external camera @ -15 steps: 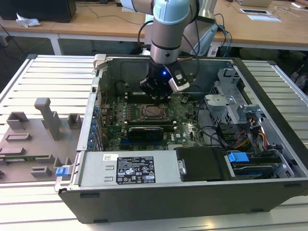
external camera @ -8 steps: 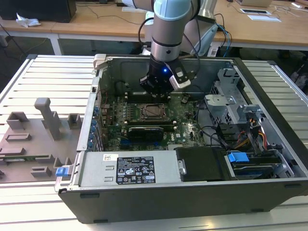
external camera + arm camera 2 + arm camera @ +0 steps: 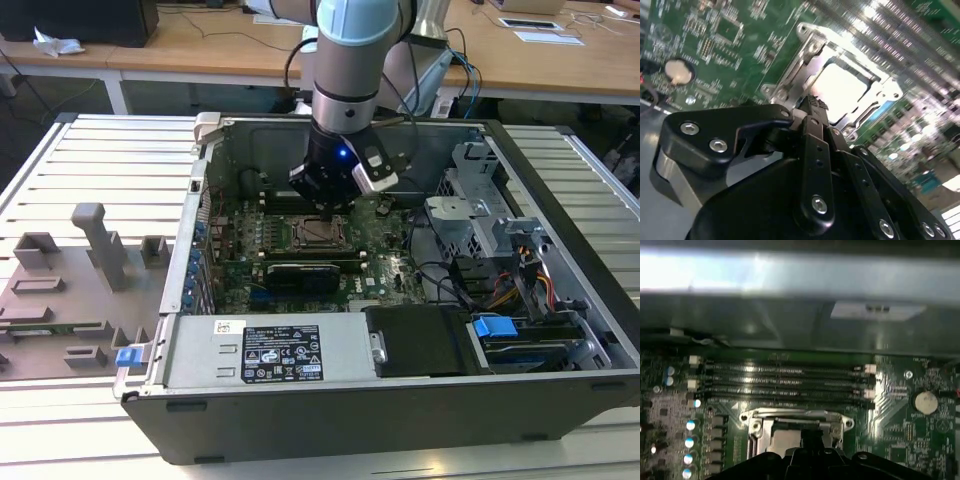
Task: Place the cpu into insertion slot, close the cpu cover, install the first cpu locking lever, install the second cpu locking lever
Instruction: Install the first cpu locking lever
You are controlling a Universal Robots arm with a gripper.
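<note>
The cpu (image 3: 842, 90) lies flat in the insertion slot (image 3: 320, 233), its silvery top showing. The cpu cover (image 3: 807, 47), a silver metal frame, lies down around the chip. My gripper (image 3: 812, 104) hangs just above the socket's edge, its black fingers (image 3: 815, 145) drawn together with nothing seen between them. In the exterior view the gripper (image 3: 330, 212) stands over the socket's far side inside the open computer case. In the first wrist view the cover (image 3: 795, 416) sits right beyond the gripper (image 3: 809, 439). I cannot make out the locking levers.
Long black memory slots (image 3: 785, 382) run just beyond the socket. A round coin battery (image 3: 926, 401) sits on the green board. A black card (image 3: 300, 272) lies in front of the socket. Case walls (image 3: 215, 135), a drive cage (image 3: 470, 190) and cables (image 3: 530, 280) surround the board.
</note>
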